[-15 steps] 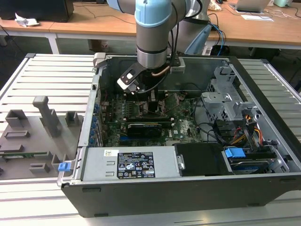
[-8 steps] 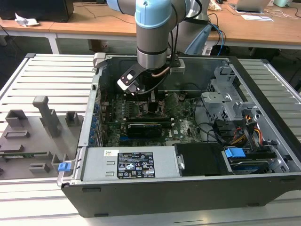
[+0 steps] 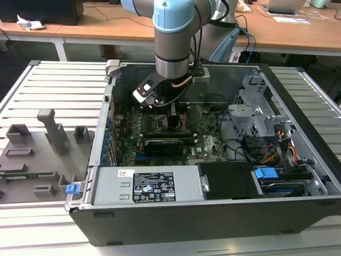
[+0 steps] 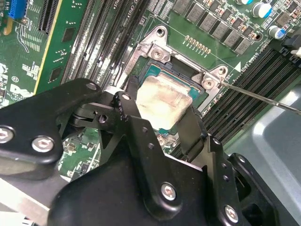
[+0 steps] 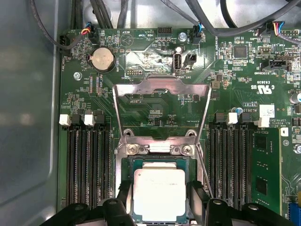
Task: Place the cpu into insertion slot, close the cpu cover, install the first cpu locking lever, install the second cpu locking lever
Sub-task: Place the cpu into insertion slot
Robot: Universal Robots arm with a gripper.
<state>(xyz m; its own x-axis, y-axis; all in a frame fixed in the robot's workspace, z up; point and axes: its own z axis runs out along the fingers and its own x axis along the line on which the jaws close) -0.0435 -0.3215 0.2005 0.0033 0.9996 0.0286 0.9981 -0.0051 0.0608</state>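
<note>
Beneath the gripper [image 4: 157, 117], the cpu [image 5: 159, 194] sits in the insertion slot [image 5: 123, 169].

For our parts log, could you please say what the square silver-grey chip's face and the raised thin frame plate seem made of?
Small square silver-grey cpu: face probably metal, dull satin, smudged pale sheen. Thin raised cpu cover: likely sheet steel, brighter, glinting along edges.

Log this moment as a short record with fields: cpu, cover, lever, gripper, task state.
cpu: sitting in the insertion slot
cpu cover: swung open, raised off the slot on its hinge
locking lever: thin rod angled away from the slot, not latched
gripper: low over the cpu, inside the computer case
task state: cpu in slot; cover not yet closed
</note>
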